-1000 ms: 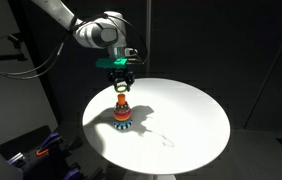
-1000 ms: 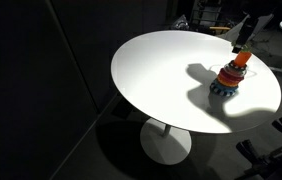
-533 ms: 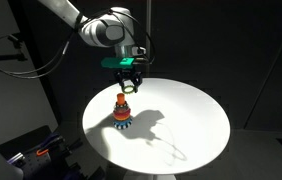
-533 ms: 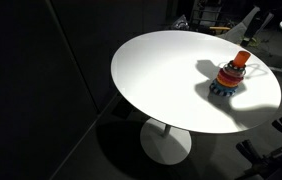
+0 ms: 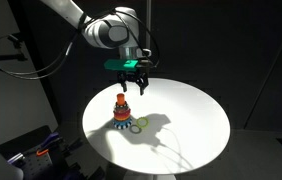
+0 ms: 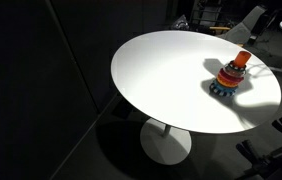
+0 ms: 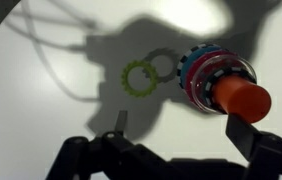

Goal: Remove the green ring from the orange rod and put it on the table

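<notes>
Tool wide open, holding nothing.

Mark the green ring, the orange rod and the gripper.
green ring [image 7: 126, 78]: wrist view, left of its band.
orange rod [image 7: 243, 98]: wrist view, orange tip.
gripper [image 5: 134, 90]: an exterior view, between its fingertips.

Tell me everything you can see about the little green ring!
The green ring is small, thin and yellow-green, with a bumpy, gear-like outer edge and an open middle; it looks like plastic. It is off the orange rod, facing flat up over the white table, beside the rod and apart from it. A grey ring-shaped shadow sits next to it, so I cannot tell whether it rests on the table. The open claw above does not hold it.
</notes>
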### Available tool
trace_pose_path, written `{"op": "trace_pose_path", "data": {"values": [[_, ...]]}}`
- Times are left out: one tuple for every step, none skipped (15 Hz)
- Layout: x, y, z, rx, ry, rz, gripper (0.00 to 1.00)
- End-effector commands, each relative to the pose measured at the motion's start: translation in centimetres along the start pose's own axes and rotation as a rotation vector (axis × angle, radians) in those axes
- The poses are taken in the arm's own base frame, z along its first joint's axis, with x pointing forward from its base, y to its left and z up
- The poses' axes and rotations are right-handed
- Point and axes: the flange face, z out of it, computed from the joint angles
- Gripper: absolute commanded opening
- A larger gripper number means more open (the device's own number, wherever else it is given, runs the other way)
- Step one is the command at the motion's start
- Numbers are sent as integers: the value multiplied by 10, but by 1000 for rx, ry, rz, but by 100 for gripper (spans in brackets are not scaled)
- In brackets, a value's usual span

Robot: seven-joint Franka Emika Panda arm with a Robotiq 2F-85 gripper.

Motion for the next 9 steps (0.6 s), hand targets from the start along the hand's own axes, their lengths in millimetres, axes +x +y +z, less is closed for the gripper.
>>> {"op": "trace_pose_path", "data": {"values": [[1, -4, -4, 17, -9, -4, 100], [2, -8, -4, 31, -13, -23, 100], [2, -11, -5, 42, -19, -37, 100], [2, -15, -6, 61, -23, -53, 100], [3, -20, -8, 80, -25, -66, 100], [4, -25, -10, 90, -29, -73, 100], [4, -29, -13, 103, -33, -80, 100], [5, -34, -16, 115, -36, -85, 100], [5, -37, -19, 121, -39, -88, 100]]}}
